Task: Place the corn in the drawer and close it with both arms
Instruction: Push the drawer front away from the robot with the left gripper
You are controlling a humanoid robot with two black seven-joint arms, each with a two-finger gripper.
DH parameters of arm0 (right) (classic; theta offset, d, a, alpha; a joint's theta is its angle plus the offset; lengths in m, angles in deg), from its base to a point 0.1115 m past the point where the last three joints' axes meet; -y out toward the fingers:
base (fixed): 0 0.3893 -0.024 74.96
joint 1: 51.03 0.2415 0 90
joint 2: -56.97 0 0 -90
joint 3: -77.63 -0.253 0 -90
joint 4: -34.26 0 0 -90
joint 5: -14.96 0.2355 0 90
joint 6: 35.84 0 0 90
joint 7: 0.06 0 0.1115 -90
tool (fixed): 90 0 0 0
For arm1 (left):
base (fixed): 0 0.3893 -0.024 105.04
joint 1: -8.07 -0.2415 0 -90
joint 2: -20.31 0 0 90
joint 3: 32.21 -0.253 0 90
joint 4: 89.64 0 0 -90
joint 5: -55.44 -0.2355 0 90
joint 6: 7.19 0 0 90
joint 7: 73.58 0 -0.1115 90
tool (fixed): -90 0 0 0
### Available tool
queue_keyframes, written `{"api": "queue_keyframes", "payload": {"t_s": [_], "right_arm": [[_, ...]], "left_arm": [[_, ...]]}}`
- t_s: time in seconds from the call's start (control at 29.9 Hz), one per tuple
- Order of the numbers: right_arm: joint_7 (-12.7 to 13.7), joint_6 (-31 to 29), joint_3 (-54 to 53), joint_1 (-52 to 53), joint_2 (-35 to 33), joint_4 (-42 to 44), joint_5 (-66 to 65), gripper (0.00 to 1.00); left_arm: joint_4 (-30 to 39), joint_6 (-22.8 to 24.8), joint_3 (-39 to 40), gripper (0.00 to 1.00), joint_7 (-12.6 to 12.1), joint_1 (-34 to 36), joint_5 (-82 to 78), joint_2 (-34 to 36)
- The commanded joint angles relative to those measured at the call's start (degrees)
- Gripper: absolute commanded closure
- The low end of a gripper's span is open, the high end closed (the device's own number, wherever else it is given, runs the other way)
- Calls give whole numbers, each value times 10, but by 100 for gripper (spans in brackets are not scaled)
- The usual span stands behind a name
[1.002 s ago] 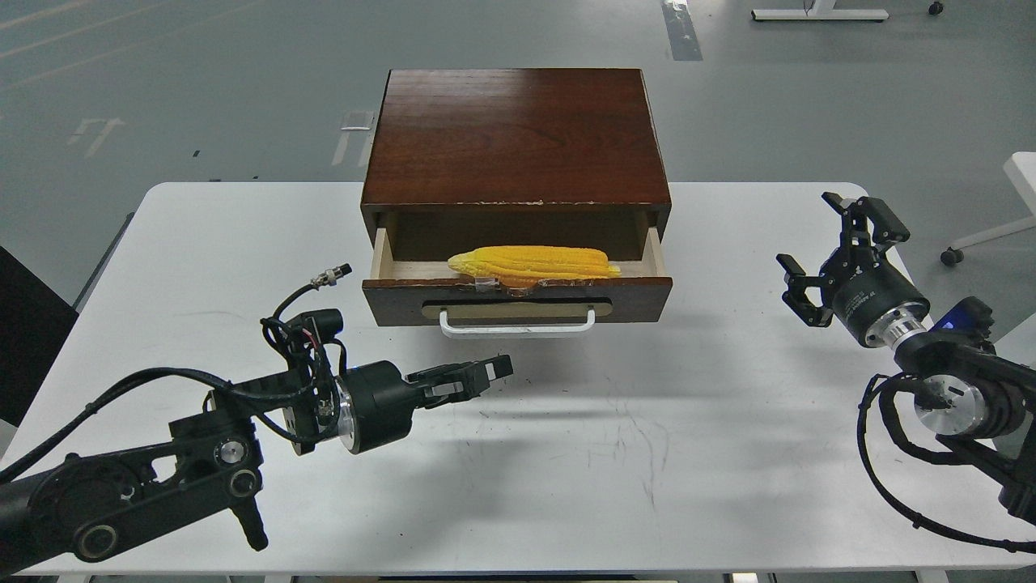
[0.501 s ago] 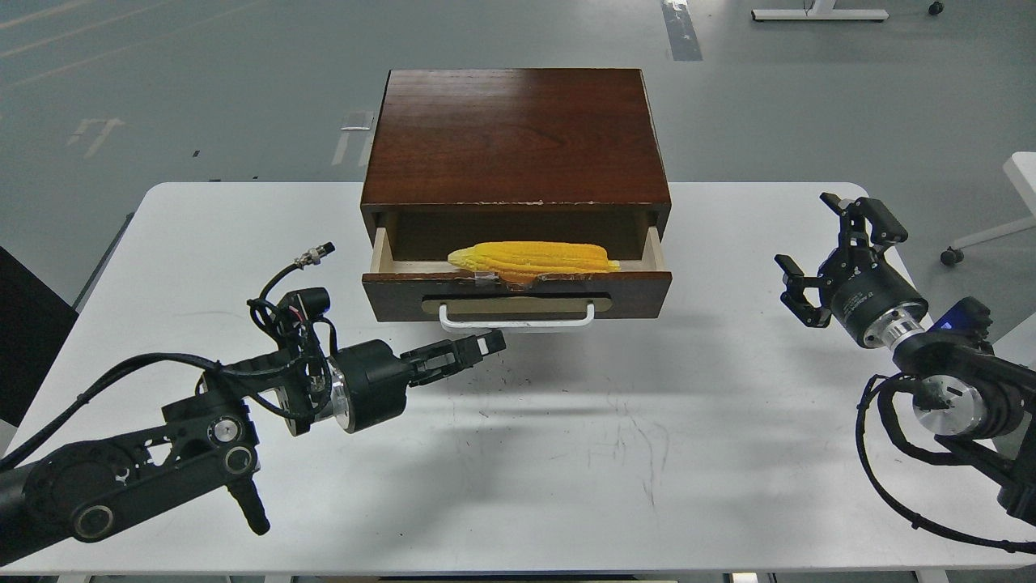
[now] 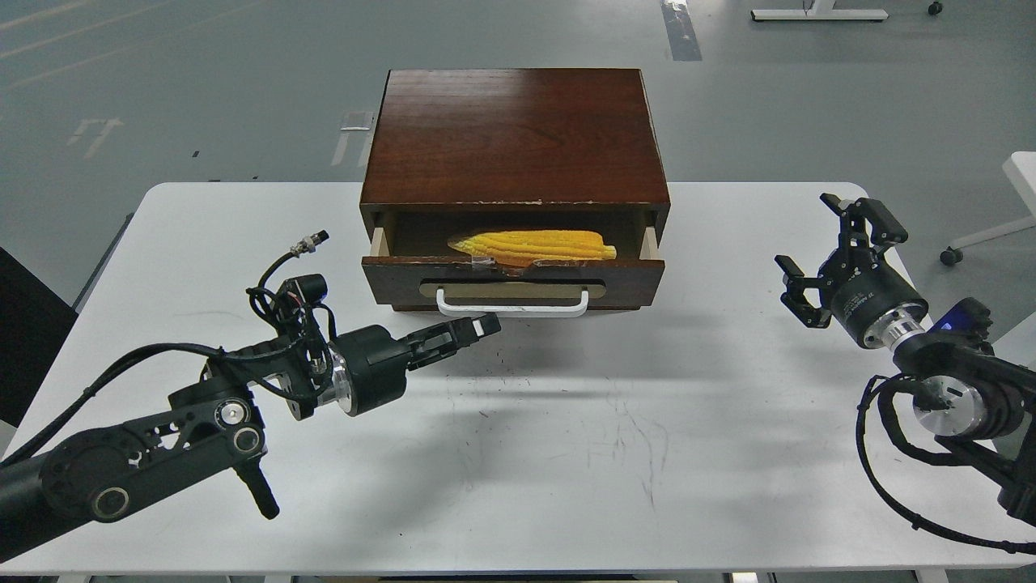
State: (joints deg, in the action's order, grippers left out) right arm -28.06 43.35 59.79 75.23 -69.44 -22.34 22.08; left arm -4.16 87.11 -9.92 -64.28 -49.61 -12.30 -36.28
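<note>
- The corn [image 3: 532, 244] lies inside the drawer [image 3: 513, 279], which stands only partly open — so the step in hand is the closing push.
- My left jaws [image 3: 477, 327] look pressed together, empty, tip just under the white handle [image 3: 512, 304] at the drawer front.
- My right jaws [image 3: 834, 255] hang released, well apart from the cabinet [image 3: 515, 134], above the desk [image 3: 566, 453].
- Next, I judge — a straight, level push inward, the right arm staying idle.

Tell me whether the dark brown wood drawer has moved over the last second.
Yes. The dark brown wood drawer has slid back into the brown cabinet, leaving a narrower gap; the cabinet top itself stays put.
</note>
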Motion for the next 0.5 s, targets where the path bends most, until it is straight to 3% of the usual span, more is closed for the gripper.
{"api": "queue_keyframes", "payload": {"t_s": [0.0,0.47], "right_arm": [[0,0,0,-1,-1,0,0,1],[0,0,0,-7,-1,0,0,1]], "left_arm": [[-10,0,2,100,-1,1,5,-4],[-59,29,7,100,0,30,32,-20]]}}
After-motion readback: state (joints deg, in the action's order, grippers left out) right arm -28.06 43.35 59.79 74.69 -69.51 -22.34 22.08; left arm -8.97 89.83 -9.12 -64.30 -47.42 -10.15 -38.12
